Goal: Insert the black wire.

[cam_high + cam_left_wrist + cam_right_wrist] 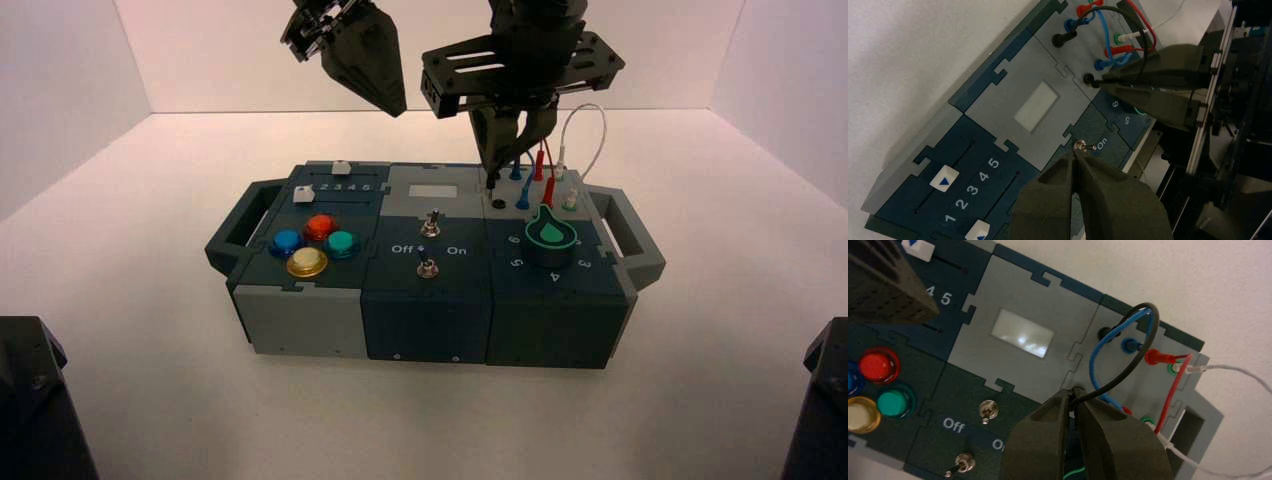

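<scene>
The gripper basically had the black wire pinched by one end, and its loop crossed over the blue wire.

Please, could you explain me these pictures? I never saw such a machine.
A robot with two arms works at a box. One picture looks down from above and behind; two come from cameras on its wrists. The box carries coloured buttons, sliders, switches, a knob and wires, on a pale table. The right hand, at the near black socket, holds one plug of the black wire; its other plug sits in the far black socket. The left hand hovers above the box.
</scene>
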Robot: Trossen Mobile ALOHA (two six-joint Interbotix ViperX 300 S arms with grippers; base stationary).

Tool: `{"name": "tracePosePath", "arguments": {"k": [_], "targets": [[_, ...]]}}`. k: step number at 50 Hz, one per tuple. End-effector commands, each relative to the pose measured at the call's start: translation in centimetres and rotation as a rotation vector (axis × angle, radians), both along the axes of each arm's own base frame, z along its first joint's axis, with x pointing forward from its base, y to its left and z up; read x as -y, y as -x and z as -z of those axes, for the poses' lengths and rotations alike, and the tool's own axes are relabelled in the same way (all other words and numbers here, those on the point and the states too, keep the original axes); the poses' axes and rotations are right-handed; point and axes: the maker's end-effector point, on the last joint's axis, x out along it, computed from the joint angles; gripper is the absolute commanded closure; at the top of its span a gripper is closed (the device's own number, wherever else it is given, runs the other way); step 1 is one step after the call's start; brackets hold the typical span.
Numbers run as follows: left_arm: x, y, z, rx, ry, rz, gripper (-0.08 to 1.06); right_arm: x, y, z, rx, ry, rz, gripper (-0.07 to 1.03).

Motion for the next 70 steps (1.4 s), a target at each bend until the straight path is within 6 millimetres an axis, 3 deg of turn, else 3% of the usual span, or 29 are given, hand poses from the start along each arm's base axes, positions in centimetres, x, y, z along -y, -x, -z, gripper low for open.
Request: {"name": "tracePosePath", "arguments": {"k": [1, 70], "targets": [[0.4, -0.2, -1.1, 0.031, 0.020, 0.020, 1.01, 0.0, -0.8, -0.9, 0.029, -0.019, 0.005, 0.99], [0.5, -0.2, -1.0, 0.027, 0.020, 0.024, 1.01, 0.5, -0.4, 0.2, -0.005, 0.011, 0.018, 0.99]]}}
